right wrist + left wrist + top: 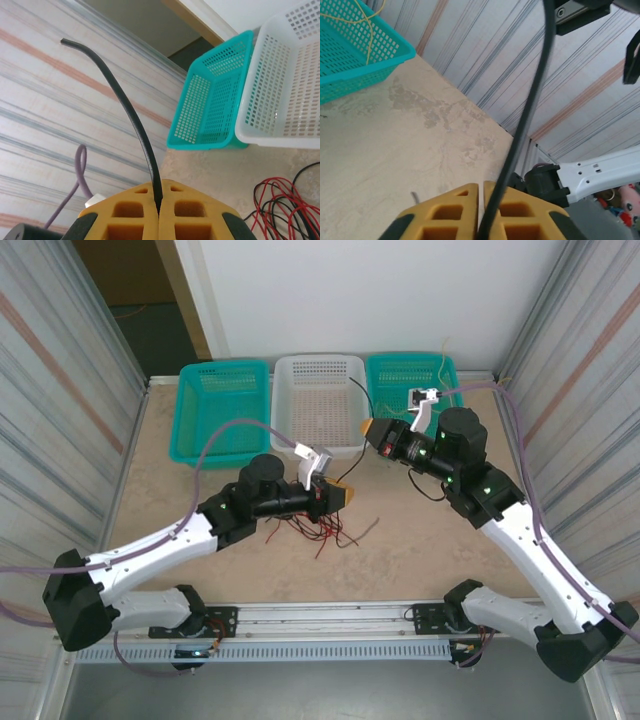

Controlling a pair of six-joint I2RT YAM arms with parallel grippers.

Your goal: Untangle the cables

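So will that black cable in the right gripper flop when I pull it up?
Probably springy rather than limp: the black cable stands up from the right gripper in a self-supporting arc. Likely light, being so thin. It may drag the pile if tangled in it.

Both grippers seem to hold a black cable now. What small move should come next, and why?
Probably ease the left gripper and right gripper slightly apart: each is shut on a black cable, while the red and black tangle lies on the table below.
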